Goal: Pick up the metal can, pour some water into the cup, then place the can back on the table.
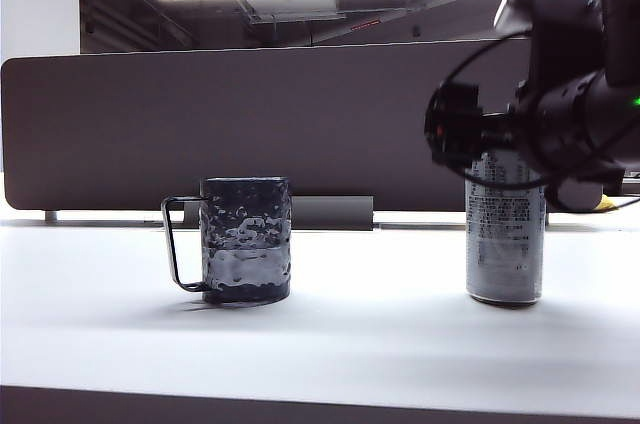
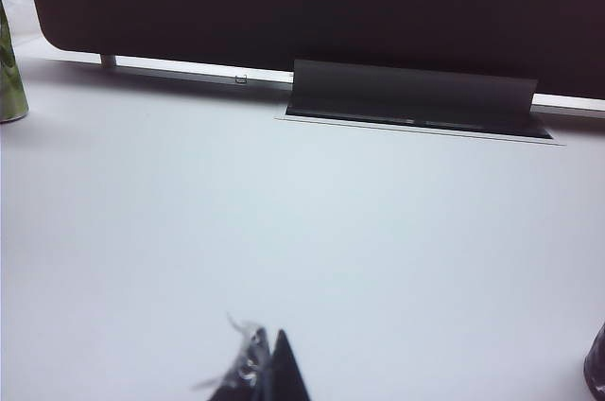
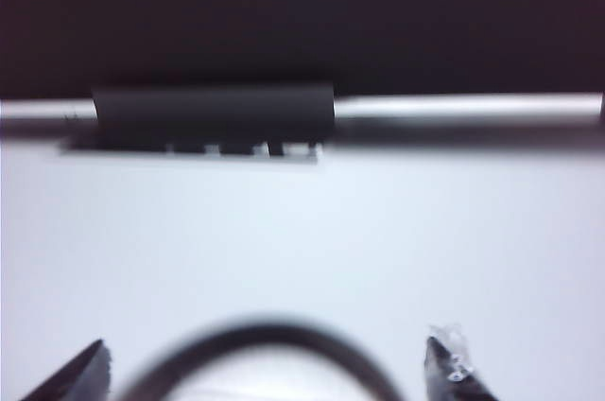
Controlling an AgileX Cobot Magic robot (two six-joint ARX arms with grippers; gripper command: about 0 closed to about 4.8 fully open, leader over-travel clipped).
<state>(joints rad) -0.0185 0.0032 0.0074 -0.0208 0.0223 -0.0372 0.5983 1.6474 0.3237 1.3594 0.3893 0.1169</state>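
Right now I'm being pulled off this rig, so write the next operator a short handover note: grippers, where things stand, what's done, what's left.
Right gripper: open, fingertips either side of the metal can's rim, not clamping it.
Left gripper: shut, empty, over bare table.
Metal can: upright on the table, right side.
Cup: upright to the left, apart from the can, handle facing away from it; seems to hold liquid.
Done: can set back down, apparently after pouring.
Left: withdraw the right arm.

One metal can point(image 1: 505, 244), one cup point(image 1: 246, 240), and two claws: left point(image 2: 263, 363), right point(image 3: 269, 368).
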